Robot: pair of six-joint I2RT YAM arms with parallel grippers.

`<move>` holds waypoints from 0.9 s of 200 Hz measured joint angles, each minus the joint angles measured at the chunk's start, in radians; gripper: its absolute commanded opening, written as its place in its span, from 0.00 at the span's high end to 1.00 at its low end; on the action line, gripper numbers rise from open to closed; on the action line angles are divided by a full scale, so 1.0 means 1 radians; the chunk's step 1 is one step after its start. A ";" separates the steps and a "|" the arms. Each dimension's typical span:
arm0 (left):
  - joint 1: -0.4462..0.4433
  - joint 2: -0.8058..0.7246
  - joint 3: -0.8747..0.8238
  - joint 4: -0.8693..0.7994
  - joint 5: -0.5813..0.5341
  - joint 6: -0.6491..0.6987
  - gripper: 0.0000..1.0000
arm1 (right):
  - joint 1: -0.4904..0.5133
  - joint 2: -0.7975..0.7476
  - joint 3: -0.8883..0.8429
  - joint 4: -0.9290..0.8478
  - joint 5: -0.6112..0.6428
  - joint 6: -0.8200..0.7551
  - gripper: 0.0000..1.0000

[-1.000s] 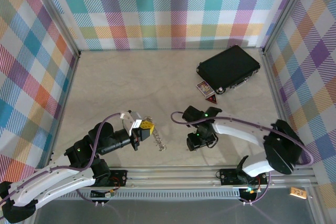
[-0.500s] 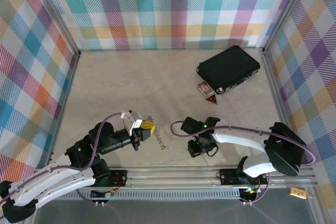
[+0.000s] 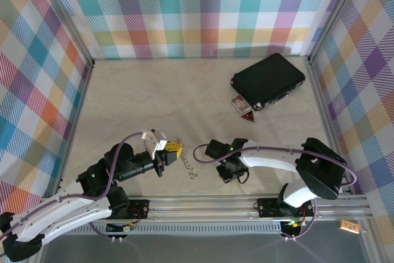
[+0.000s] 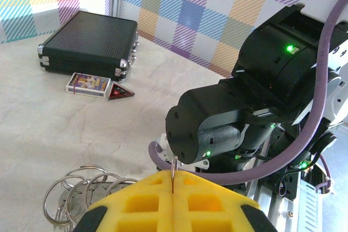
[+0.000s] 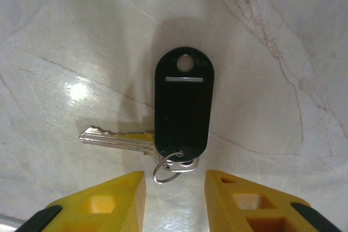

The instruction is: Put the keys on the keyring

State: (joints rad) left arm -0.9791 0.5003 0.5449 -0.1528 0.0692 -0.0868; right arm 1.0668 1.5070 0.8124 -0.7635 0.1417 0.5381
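Note:
The keys (image 5: 184,101) lie flat on the table: a black oval plastic tag over a silver blade (image 5: 117,138), joined by a small split ring. My right gripper (image 5: 175,188) stands open just above the table, its yellow fingers on either side of that split ring and apart from it. In the top view it (image 3: 228,170) points down, right of the chain. My left gripper (image 4: 173,180) is shut on a thin ring of the keyring (image 4: 70,194), whose silver loops sit to its lower left. Seen from above, the chain (image 3: 188,165) dangles from the left gripper (image 3: 172,150).
A black rectangular case (image 3: 268,80) lies at the back right, with a small card box (image 3: 239,104) and a red triangle (image 3: 247,117) in front of it. Plaid walls close in three sides. The metal rail (image 3: 246,202) runs along the near edge.
My right gripper has lowered over the keys, and its jaws have narrowed. The left arm has held still with the keyring.

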 measured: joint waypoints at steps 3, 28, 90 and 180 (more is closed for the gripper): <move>0.000 0.000 0.000 0.000 0.000 0.000 1.00 | 0.001 0.003 0.002 0.000 0.000 0.000 0.69; 0.000 0.000 0.000 0.000 0.000 0.000 1.00 | 0.016 0.022 0.016 0.001 0.008 -0.003 0.72; 0.001 0.000 0.000 0.000 0.000 -0.003 1.00 | 0.027 0.039 0.031 -0.001 0.023 -0.004 0.77; 0.001 -0.005 0.000 -0.001 0.000 -0.003 1.00 | 0.034 0.058 0.033 -0.011 0.045 -0.007 0.78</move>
State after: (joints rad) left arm -0.9783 0.4953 0.5449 -0.1535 0.0692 -0.0902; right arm 1.1011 1.5650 0.8455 -0.7746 0.1871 0.5308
